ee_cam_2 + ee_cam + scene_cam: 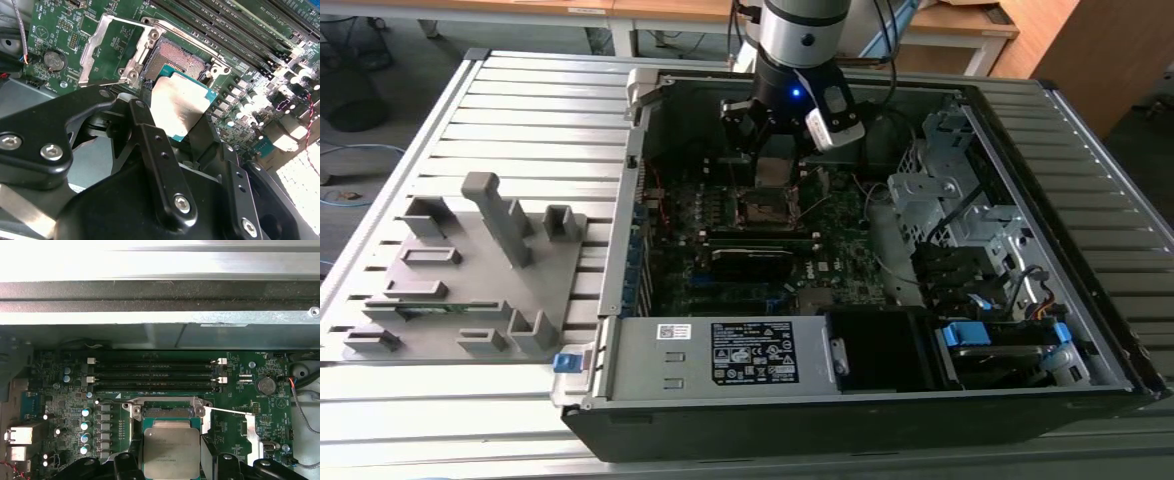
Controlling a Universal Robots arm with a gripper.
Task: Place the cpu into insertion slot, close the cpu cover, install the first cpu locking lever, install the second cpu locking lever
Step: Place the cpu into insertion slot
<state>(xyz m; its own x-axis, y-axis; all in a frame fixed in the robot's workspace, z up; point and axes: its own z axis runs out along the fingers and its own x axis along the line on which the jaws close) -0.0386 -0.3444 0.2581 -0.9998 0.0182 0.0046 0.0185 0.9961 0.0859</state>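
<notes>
Along the table's left edge: a grey fixture (467, 270) with upright pegs stands well apart from the work.
Case (630, 190): it lies open at mid-table, with the green board (720, 275) flat on its floor.
Cover (97, 50): it is tipped up off the slot on its hinge side, so the way down is free.
Slot (182, 57): it sits near the board's far edge, bare, with its pin field exposed.
Cpu (180, 107): it hangs just above the slot with its metal face up, tilted and not seated. In the first wrist view the cpu (170, 450) overlaps the slot's near edge.
Gripper (774, 165): its fingers (145, 107) are drawn in narrow and clamp the cpu by two opposite edges.
Handling: the cpu looks light, thin and stiff, with a smooth lid that probably slips easily. Its underside and the slot pins look fragile, so the edges seem the only safe hold.
Case's right side: the drive cage (947, 200) stands well apart.
</notes>
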